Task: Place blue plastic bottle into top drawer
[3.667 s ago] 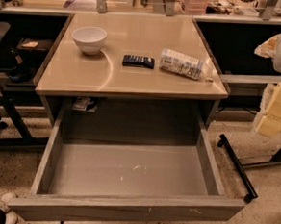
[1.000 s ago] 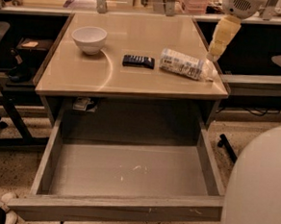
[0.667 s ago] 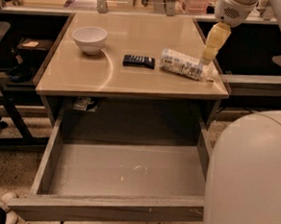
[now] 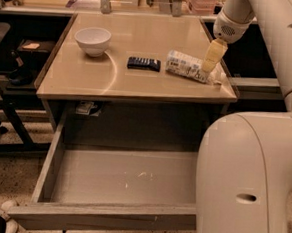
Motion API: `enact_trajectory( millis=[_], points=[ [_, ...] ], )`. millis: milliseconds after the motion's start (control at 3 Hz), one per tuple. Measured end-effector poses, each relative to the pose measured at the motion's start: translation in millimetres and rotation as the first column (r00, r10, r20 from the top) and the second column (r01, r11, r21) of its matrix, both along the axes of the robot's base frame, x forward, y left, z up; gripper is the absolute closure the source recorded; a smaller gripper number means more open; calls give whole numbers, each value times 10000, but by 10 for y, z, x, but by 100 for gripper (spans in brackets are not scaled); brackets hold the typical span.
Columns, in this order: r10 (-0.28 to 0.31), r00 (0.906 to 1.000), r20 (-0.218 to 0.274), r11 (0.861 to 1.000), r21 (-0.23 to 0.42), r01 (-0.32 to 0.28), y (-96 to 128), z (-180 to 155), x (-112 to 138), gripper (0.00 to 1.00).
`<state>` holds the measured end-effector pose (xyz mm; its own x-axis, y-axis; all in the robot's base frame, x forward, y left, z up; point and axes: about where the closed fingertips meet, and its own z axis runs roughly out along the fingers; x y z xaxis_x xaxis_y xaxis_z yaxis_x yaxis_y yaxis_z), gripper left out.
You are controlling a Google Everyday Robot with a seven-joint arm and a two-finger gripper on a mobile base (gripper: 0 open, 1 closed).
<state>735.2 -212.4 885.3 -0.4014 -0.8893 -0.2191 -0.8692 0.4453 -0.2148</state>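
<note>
The tool (image 4: 213, 57) hangs over the right end of the blue plastic bottle (image 4: 184, 65), lying sideways; I cannot tell its grip

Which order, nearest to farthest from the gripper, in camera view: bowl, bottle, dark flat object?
The gripper hangs over the right side of the table in view.
1. Bottle, just beside it.
2. Dark flat object, mid-table.
3. Bowl, at the view's left.

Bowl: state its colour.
The bowl is white, best seen in the camera view. The tool hangs at the right end of the bottle.
</note>
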Motion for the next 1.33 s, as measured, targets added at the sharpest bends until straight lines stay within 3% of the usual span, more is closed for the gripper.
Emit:
enact_trajectory(
  millis=[1000,1333],
  points=[
    [-81,9965,-833,9993,369,112,127,-532,161,0],
    [35,9971,-764,9996,288,-13,139,-548,187,0]
  ],
)
